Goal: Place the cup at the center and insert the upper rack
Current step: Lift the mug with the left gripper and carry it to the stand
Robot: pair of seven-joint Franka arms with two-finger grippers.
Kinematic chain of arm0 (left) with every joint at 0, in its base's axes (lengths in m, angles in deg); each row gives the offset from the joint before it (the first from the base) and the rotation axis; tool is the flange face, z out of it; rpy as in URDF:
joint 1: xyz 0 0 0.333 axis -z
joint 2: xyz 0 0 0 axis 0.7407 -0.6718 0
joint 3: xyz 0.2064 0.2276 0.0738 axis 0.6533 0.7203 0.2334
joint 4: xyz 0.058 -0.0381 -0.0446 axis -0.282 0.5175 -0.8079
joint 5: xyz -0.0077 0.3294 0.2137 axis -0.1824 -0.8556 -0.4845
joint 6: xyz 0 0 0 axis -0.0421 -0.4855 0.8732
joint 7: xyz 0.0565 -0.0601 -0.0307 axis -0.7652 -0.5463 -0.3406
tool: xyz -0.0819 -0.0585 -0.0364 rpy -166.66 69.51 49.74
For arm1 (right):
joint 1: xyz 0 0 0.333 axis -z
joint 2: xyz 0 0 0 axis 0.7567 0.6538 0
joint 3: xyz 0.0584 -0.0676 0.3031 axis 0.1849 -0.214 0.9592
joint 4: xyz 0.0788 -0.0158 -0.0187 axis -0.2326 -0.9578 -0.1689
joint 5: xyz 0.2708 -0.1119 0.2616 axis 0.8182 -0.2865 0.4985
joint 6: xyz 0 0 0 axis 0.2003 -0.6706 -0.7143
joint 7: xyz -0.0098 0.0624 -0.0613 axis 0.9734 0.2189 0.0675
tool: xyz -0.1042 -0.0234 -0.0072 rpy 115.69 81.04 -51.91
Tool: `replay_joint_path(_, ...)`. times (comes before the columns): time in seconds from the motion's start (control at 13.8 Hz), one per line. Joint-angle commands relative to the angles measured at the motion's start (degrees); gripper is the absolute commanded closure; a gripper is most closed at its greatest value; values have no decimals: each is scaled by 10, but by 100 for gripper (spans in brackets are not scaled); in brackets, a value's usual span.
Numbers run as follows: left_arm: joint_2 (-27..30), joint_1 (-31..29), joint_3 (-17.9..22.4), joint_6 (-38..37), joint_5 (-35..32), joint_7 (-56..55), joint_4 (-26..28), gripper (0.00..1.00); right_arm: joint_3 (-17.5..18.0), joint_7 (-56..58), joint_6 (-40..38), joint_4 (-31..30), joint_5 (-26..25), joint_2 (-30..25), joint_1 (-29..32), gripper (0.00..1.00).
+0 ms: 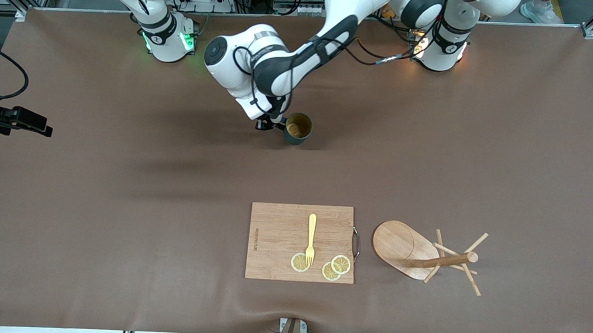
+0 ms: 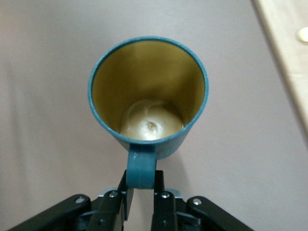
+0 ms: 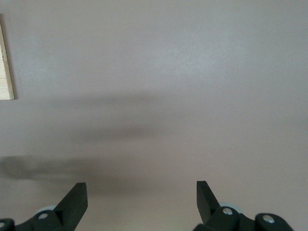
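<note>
A: Near to far. Low in the front view, right of centre: the upper rack [image 1: 425,254] stands upright on the surface [image 1: 123,229], post pointing up. Just beside it, the cutting board [image 1: 300,242] with a fork [image 1: 311,239] and lemon slices [image 1: 328,266].

B: Cup?

A: The cup [image 1: 298,128] is upper centre of the frame, upright. Left claw [image 2: 141,191] is pinched on its small loop handle only.

B: Risk?

A: Thin grip. The cup could swing or twist on the handle, or slip out if the arm moves fast. Can't tell if it's resting on the surface or just above; a tilted release could tip it.

B: Right claw?

A: Right claw [image 3: 142,199] is spread wide, empty, over bare surface, waiting. Rack is harder: standing upright, pegs sticking out, so a grab on the post may snag or tip it.
</note>
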State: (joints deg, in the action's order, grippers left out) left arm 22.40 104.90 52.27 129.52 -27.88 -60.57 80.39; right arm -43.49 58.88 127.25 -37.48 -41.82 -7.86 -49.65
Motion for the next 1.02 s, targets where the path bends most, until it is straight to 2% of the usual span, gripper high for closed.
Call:
replay_joint_path(0.0,70,-37,0,44,48,42,56,100,1,7,1,1,12,0,5,0)
replay_joint_path(0.22,122,-87,0,73,106,99,79,100,1,7,2,1,12,0,5,0)
replay_joint_path(0.44,187,-153,0,105,201,183,125,100,1,7,2,2,12,0,5,0)
replay_joint_path(0.95,288,-308,0,114,389,434,204,100,1,7,4,2,13,0,3,0)
